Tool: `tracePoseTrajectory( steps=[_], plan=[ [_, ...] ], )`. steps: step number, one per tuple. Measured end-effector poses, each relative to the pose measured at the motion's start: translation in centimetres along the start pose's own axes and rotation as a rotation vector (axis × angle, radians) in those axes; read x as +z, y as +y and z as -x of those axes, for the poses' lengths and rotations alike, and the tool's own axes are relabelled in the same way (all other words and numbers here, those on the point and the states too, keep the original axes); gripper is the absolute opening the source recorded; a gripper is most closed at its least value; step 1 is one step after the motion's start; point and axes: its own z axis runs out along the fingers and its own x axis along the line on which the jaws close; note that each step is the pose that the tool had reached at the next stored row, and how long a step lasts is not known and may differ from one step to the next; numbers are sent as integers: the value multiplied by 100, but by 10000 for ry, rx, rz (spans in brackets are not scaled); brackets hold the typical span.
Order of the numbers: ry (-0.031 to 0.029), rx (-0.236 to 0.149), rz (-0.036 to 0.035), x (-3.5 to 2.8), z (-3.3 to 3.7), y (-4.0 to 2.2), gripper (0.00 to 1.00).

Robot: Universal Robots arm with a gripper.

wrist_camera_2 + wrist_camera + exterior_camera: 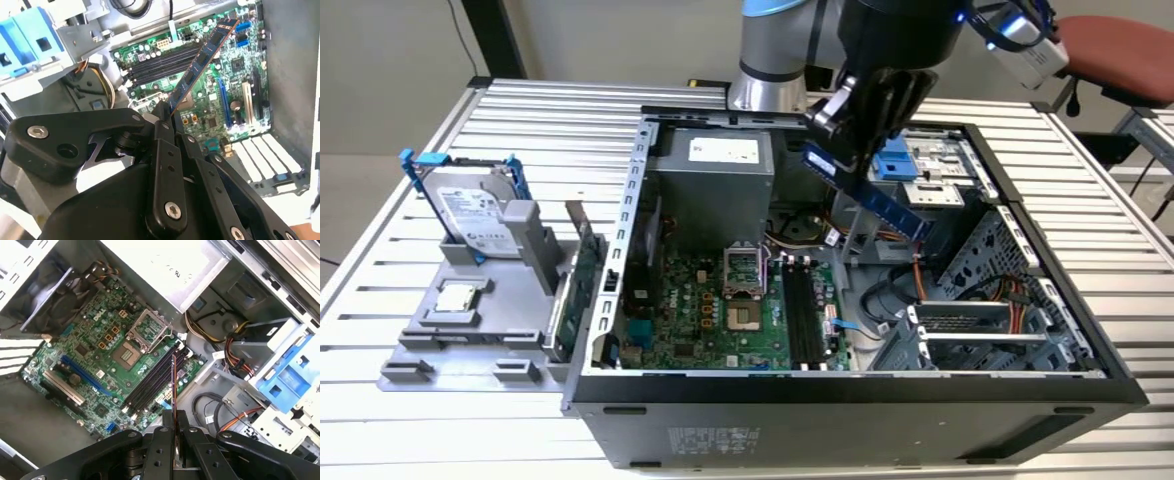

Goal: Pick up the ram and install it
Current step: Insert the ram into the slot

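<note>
The ram, a long thin bluish stick with black chips, hangs tilted in the air above the open computer case. My gripper is shut on it a little above its middle. In the second wrist view the ram juts out from my gripper over the green motherboard. Seen edge-on in the first wrist view, the ram rises from my gripper and lines up roughly above the black memory slots. Those memory slots lie well below the stick, apart from it.
A power supply and a blue drive bracket stand in the case near the arm, with cables beside the slots. At the exterior view's left, a grey stand holds a hard drive and a chip.
</note>
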Motion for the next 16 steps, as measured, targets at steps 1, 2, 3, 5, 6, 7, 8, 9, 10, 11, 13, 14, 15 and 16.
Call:
tracePoseTrajectory(
  steps=[1, 2, 3, 5, 6, 7, 8, 9, 10, 11, 13, 14, 15, 16],
  plan=[
    [1, 163, -4, 0, 0, 0, 0],
    [3, 321, -8, 0, 0, 0, 0],
    [3, 490, -12, 1, 0, 0, 0],
    [5, 770, -18, 2, 0, 0, 0],
    [6, 908, -22, 2, 0, 0, 0],
    [7, 1031, -25, 2, 0, 0, 0],
    [8, 1173, -28, 2, 0, 0, 0],
    [8, 1284, -31, 3, 0, 0, 0],
    [9, 1397, -33, 3, 0, 0, 0],
    [10, 1516, -37, 3, 0, 0, 0],
    [11, 1753, -42, 3, 0, 0, 0],
    [12, 1873, -45, 4, 0, 0, 0],
    [13, 1991, -47, 4, 0, 0, 0],
    [14, 2104, -50, 4, 0, 0, 0]
  ],
)
